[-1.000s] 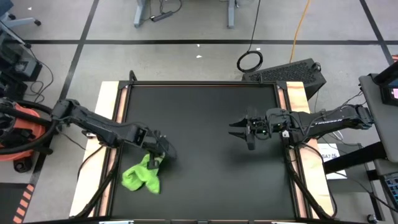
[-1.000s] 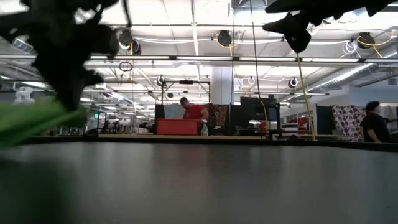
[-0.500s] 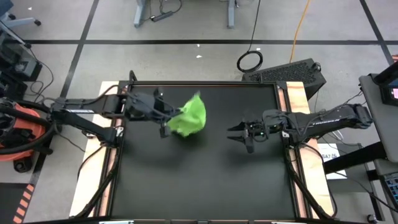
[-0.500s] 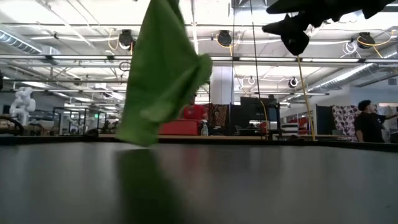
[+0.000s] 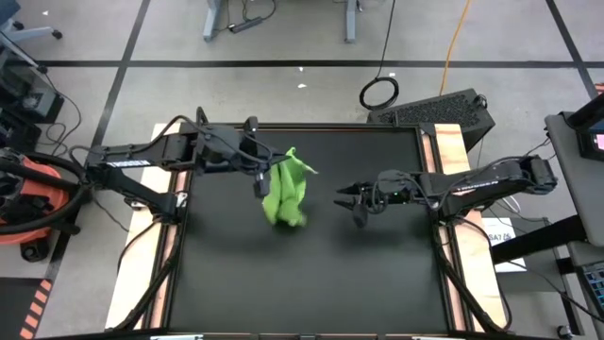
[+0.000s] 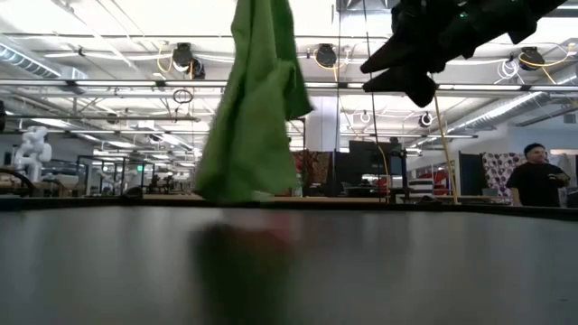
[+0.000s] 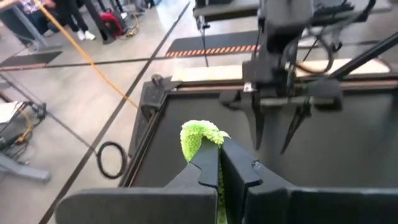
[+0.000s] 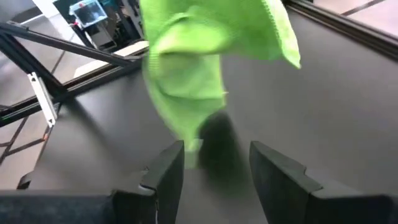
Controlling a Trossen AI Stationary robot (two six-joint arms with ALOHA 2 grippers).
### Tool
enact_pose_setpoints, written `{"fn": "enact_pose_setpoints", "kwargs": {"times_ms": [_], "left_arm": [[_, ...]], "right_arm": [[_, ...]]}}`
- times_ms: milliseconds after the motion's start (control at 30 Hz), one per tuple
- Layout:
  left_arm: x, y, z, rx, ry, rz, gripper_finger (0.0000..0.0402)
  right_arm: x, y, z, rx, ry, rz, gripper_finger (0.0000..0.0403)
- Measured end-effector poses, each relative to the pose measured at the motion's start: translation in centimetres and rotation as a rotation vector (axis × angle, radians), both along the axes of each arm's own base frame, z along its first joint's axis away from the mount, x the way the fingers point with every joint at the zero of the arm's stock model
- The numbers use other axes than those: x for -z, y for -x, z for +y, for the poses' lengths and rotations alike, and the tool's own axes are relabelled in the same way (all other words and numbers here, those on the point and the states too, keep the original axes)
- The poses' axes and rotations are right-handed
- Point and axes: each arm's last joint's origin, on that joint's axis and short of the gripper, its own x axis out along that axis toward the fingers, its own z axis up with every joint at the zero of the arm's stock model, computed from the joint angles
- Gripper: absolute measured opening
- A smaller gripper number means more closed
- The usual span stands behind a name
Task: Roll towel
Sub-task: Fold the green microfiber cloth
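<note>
Towel hanging in the air over the far-middle of the table

The left gripper (image 5: pixel 261 173) is pinching the lime-green towel (image 5: pixel 286 188) by an upper edge — it is dangling above the black table (image 5: pixel 311 274) — while the right gripper (image 5: pixel 345 200) is hovering just beside it, jaws parted and empty.

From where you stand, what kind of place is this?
Probably a robotics lab or workshop in a big open hall. Two robot arms work at a black table, one lifting a green towel. Behind are ceiling ducts, rows of workstations and a person.
</note>
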Motion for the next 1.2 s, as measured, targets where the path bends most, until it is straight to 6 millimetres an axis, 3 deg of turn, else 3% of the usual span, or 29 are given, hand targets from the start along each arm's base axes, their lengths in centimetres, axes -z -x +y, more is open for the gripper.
{"fn": "enact_pose_setpoints", "kwargs": {"times_ms": [233, 467, 800, 1200], "left_arm": [[-1.7, -0.3, -0.2, 0.073, 0.029, -0.072, 0.0000], [-1.7, -0.3, -0.5, 0.083, 0.038, -0.062, 0.0000], [-1.6, -0.2, -1.1, 0.103, 0.050, -0.054, 0.0000], [-1.7, -0.2, -1.1, 0.119, 0.073, -0.058, 0.0000]], "right_arm": [[-0.4, -1.5, 0.3, -0.064, 0.104, -0.131, 0.0173], [-1.0, -1.4, -0.4, 0.153, 0.273, -0.147, 0.0173], [-1.2, -1.3, -0.6, 0.202, 0.385, -0.127, 0.0173], [-0.8, -1.8, -0.7, 0.062, 0.355, -0.133, 0.0173]]}}
